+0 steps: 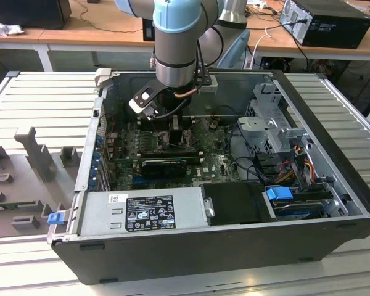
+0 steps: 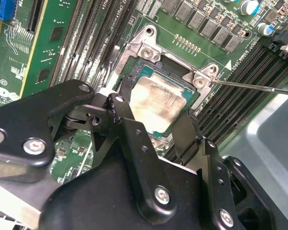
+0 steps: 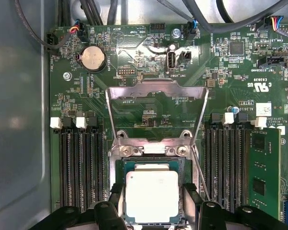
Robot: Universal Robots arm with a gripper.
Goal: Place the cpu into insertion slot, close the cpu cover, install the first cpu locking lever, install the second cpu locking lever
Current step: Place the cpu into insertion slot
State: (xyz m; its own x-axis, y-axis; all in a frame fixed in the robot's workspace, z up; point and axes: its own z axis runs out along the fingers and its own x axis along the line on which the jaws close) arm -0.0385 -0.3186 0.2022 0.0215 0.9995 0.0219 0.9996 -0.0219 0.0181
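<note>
The cpu [image 3: 151, 194] [image 2: 158, 103], a silvery square on a green base, lies level in the insertion slot [image 3: 153, 162] [image 2: 175, 62] on the green motherboard. My gripper [image 3: 153, 208] [image 2: 151, 115] [image 1: 177, 126] is lowered over it, with its black fingers [image 3: 117, 203] [image 2: 121, 108] open on either side of the chip. The cpu cover [image 3: 156, 90] is a thin metal frame with a window and stands swung open beyond the slot. A thin wire locking lever [image 3: 199, 172] [image 2: 254, 86] runs along one side of the slot.
The arm reaches down into an open computer case [image 1: 314, 105]. Rows of black memory slots [image 3: 79, 163] flank the socket, and one holds a green memory stick [image 3: 264, 167]. A long black heatsink block [image 1: 163, 165], power supply [image 1: 148, 209], drive cage [image 1: 265, 132] and cables crowd the case.
</note>
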